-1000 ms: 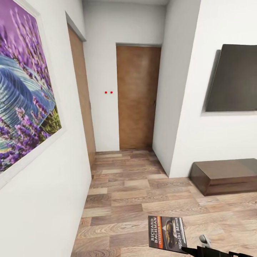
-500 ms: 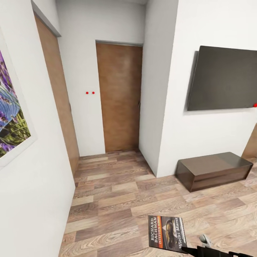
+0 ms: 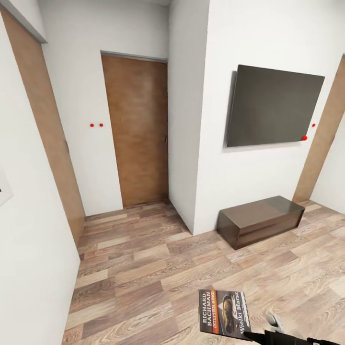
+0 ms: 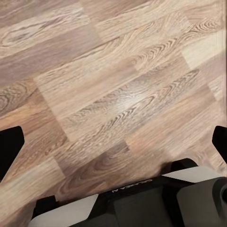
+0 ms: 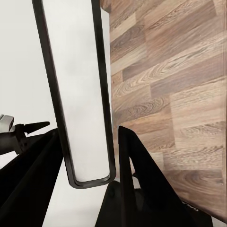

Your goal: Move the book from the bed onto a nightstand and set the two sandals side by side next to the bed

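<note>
We see 1 book (image 3: 223, 314), cover "RICHARD BACHMAN", clamped in right end effector (image 3: 268, 330); left end effector (image 4: 113, 142) spread wide w/ nothing.

A brown wood-plank floor (image 3: 143, 268) carries a long low dark dresser (image 3: 261, 220), well beyond the right gripper (image 3: 273, 330).

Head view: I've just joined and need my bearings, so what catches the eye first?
The dark paperback book with orange band, held up at the bottom edge by the right gripper. Beyond it, a large black flat screen hangs on the white wall above a long low dark wooden cabinet, with a brown wooden door further left.
</note>
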Available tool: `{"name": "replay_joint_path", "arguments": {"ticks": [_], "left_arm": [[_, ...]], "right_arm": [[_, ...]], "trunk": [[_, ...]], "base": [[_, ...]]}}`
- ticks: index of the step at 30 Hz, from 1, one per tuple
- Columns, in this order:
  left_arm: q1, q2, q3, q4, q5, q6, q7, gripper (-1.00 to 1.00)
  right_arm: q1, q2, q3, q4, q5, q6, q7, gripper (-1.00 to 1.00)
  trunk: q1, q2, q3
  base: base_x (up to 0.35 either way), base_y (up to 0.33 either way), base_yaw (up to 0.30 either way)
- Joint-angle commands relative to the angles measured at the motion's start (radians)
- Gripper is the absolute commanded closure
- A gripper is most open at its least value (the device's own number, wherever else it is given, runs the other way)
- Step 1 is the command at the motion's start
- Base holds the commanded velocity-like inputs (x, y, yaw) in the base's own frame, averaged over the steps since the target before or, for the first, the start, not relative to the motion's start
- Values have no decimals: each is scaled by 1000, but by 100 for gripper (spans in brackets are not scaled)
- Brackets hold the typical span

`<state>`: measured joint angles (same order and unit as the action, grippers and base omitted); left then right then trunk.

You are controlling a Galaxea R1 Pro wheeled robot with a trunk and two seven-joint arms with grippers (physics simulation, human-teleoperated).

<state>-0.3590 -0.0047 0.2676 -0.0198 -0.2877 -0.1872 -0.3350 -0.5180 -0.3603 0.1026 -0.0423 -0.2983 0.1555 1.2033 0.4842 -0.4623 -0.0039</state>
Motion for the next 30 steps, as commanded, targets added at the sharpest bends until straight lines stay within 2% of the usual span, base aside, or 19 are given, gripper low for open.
{"name": "replay_joint_path", "arguments": {"ticks": [1, 8, 22, 30], "left_arm": [[0, 0, 8, 0, -10, -3, -1, -100], [0, 0, 8, 0, -10, -3, -1, -100], [0, 0, 8, 0, -10, -3, -1, -100], [0, 0, 8, 0, -10, -3, -1, -100]], "right_arm": [[0, 0, 2, -1, -12, 10, 2, 100], [-1, 0, 2, -1, -12, 10, 2, 100], [0, 0, 2, -1, -12, 10, 2, 100], [0, 0, 2, -1, -12, 10, 2, 100]], "trunk": [[0, -1, 0], [0, -1, 0], [0, -1, 0], [0, -1, 0]], "base": [[0, 0, -284], [69, 0, -284], [299, 0, -284], [21, 0, -284]]}}
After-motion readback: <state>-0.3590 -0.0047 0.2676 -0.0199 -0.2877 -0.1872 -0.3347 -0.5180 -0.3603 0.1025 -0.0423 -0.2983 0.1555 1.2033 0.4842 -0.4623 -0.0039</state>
